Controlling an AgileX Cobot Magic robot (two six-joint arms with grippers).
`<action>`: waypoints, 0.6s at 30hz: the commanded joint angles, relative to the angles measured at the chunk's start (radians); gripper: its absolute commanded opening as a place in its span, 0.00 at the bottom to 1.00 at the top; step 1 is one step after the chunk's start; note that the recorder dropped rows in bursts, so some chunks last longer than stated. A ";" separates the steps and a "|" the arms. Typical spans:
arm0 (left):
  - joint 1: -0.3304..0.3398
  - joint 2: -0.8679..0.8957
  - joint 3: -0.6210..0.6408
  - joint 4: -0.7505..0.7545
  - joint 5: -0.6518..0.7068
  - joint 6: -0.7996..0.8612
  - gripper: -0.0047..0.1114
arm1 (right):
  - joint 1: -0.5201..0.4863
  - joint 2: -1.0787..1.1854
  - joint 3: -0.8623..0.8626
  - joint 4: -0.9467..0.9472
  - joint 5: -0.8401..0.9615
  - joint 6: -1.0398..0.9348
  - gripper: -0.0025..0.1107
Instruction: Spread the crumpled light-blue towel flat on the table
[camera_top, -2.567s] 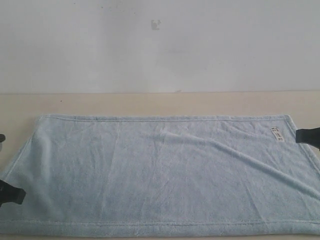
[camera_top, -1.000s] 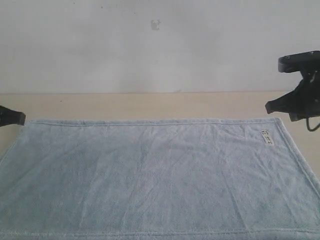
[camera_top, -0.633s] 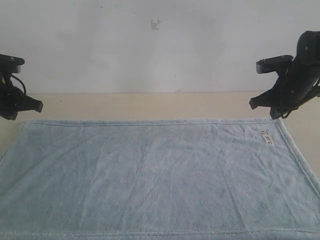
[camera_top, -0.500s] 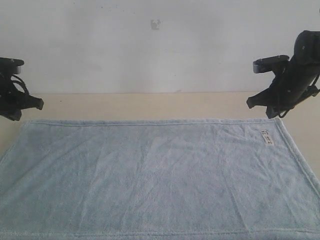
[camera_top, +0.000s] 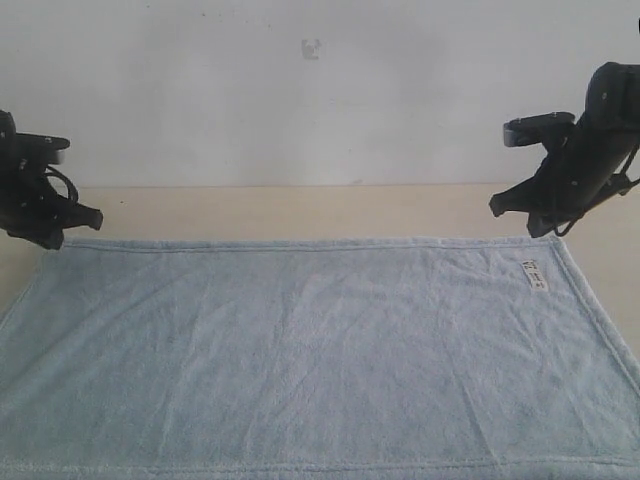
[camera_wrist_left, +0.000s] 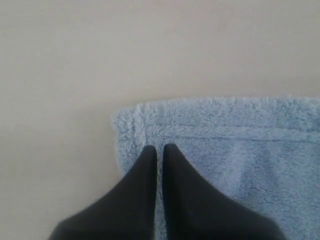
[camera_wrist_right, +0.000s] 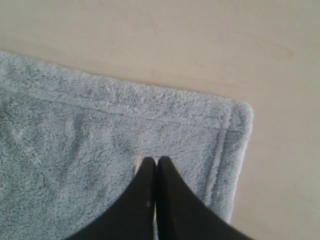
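Exterior view: towel (camera_top: 320, 360) flat on table (camera_top: 300, 208); left hand (camera_top: 97, 215), right hand (camera_top: 496, 206) each closed, empty.

Large rectangular pale-blue plush fleece towel (camera_top: 320, 350), lying spread open and flat on the wide, smooth pale beige wood-look table (camera_top: 300, 210), its long sides running left to right. Only faint, shallow creases cross the pile. A stitched hem (camera_top: 300, 243) borders the edges, and both far corners lie squared on the tabletop. A small white tag (camera_top: 535, 275) sits near the far right corner. Tabletop shows beyond the far edge and past both short ends; the near corners run out of view.
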 joint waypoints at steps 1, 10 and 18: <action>0.002 0.005 -0.008 0.007 0.000 0.006 0.08 | -0.002 -0.003 -0.006 0.019 -0.004 -0.012 0.02; 0.002 0.076 -0.008 0.132 -0.014 0.000 0.08 | -0.002 -0.005 -0.006 0.051 0.027 -0.026 0.02; 0.000 -0.057 -0.008 0.204 -0.150 -0.119 0.08 | -0.002 -0.026 -0.004 0.094 -0.013 -0.070 0.02</action>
